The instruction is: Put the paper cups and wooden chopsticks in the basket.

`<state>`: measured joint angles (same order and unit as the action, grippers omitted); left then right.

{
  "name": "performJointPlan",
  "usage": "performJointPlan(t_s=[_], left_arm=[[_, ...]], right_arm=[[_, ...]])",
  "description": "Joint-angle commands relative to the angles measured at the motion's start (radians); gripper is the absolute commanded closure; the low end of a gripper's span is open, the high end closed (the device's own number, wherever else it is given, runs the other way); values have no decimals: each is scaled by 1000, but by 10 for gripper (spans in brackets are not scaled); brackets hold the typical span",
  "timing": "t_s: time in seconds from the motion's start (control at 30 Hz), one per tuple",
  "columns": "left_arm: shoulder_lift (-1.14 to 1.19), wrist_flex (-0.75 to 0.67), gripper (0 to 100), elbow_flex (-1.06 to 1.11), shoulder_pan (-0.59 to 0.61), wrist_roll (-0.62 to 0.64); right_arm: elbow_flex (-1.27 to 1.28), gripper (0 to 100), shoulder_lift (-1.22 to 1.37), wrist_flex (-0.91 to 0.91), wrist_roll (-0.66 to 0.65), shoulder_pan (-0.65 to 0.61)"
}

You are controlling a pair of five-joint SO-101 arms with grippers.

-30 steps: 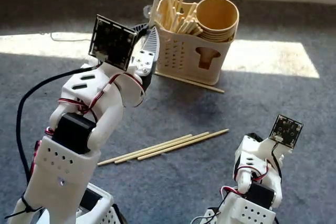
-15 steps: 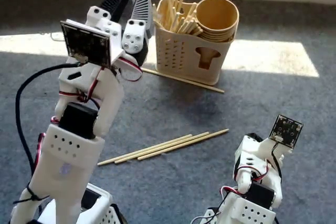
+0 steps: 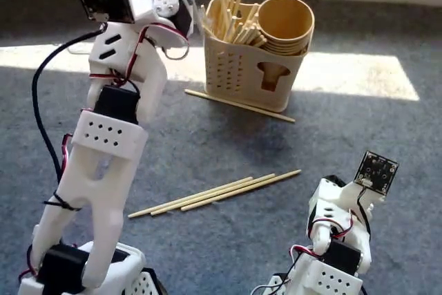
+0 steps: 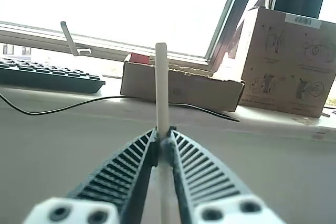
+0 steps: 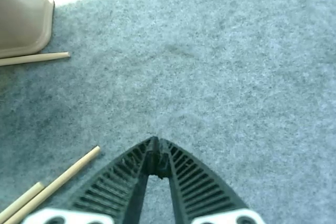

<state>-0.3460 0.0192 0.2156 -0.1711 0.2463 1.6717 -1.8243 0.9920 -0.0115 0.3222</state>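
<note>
basket (image 3: 248, 74) at far edge of carpet (image 3: 359, 136), holding paper cups (image 3: 284, 22) and chopstick bundle (image 3: 231, 5) | left gripper (image 4: 164, 132) raised beside basket, jaws clamped on held chopstick (image 4: 161, 87) | right gripper (image 5: 153, 150) low over carpet's near-right corner, jaws together | three loose chopsticks (image 3: 214, 195) mid-carpet | stray chopstick (image 3: 238, 105) just beside basket foot

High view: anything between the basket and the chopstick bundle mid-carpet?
One loose chopstick lies by the basket; the rest is bare carpet down to the bundle, per the high view.

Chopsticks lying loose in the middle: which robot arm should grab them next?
Right. The right end effector is shut but empty and low, with those loose chopsticks close by. The left end effector is high beside the basket, shut on a chopstick.
</note>
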Motion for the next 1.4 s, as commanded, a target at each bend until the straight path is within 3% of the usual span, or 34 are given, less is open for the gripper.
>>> performJointPlan(t_s=[0.0, 0.3, 0.7, 0.93, 1.13, 1.37], left_arm=[[18, -23, 995, -99, 13, 26], [151, -23, 995, -213, 13, 29], [251, -15, 995, -174, 16, 26], [259, 68, 992, -127, 15, 25], [249, 249, 859, -145, 16, 23], [249, 523, 841, -303, 41, 23]], right_arm=[[110, 990, -12, 4, -9, 10], [110, 990, -12, 4, -6, 30], [110, 990, -12, 4, -5, 33], [110, 990, -12, 4, -5, 31], [110, 990, -12, 4, -5, 31], [110, 990, -12, 4, -5, 31]])
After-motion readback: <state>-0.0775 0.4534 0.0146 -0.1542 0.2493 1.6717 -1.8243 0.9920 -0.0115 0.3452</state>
